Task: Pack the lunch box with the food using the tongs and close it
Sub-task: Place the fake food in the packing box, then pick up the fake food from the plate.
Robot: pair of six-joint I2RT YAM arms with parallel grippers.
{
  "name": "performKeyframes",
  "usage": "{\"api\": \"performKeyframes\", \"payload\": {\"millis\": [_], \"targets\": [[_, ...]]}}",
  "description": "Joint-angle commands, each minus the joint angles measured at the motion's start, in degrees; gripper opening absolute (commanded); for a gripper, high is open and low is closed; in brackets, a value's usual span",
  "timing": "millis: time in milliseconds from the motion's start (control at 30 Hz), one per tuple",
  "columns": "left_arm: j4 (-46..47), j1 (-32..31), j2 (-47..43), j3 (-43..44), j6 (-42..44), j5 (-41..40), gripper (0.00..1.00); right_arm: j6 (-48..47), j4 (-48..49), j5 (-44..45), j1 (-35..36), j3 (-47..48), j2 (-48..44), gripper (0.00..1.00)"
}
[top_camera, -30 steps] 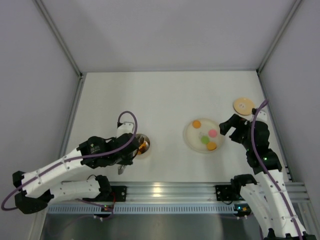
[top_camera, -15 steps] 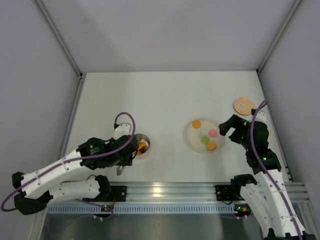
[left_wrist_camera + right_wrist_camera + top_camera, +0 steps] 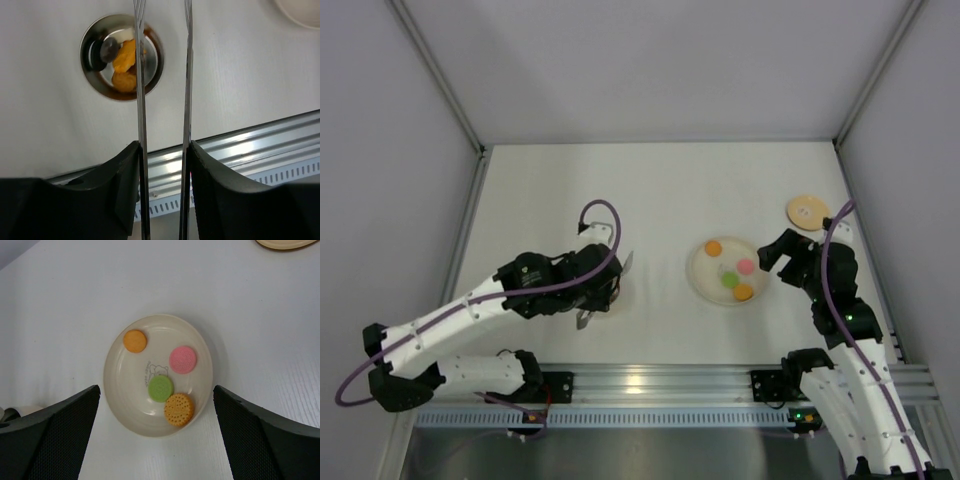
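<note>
My left gripper (image 3: 600,290) (image 3: 163,147) is shut on the tongs (image 3: 627,263) (image 3: 141,100), one finger pressing on each thin arm; the arms stand apart with nothing between them. In the left wrist view the steel lunch box (image 3: 150,80) lies below and left of the tongs, holding orange food (image 3: 125,55) and a black piece (image 3: 109,47). The arm hides the lunch box in the top view. More food lies on the plate (image 3: 130,390) (image 3: 695,280): orange (image 3: 135,340), pink (image 3: 183,359), green (image 3: 161,388), brown (image 3: 179,409). My right gripper (image 3: 775,255) (image 3: 156,390) hangs open over the plate's right side.
The round wooden lid (image 3: 807,211) (image 3: 285,243) lies flat at the back right, beyond the right gripper. An aluminium rail (image 3: 650,380) (image 3: 240,145) runs along the near table edge. Grey walls close in the left, right and back.
The left arm has swung right and forward over the lunch box, hiding it from above. The tongs' arms have sprung apart and their tips now point toward the back right. The right arm is unmoved.
</note>
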Motion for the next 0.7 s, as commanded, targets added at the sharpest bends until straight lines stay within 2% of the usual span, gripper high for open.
{"api": "performKeyframes", "payload": {"millis": [0, 300, 433, 667], "targets": [[9.6, 0.2, 5.0, 6.1, 7.0, 1.7, 0.47, 0.4, 1.8, 0.5, -0.7, 0.7, -0.5, 0.94], [22.7, 0.2, 27.6, 16.9, 14.6, 7.0, 0.48, 0.0, -0.7, 1.2, -0.6, 2.0, -2.0, 0.94], [24.9, 0.2, 34.8, 23.3, 16.1, 10.1, 0.48, -0.2, -1.4, 1.3, -0.7, 2.2, -2.5, 0.94], [24.6, 0.2, 44.9, 31.7, 17.6, 10.1, 0.48, -0.2, -1.3, 1.0, -0.7, 1.9, -2.7, 0.94]]}}
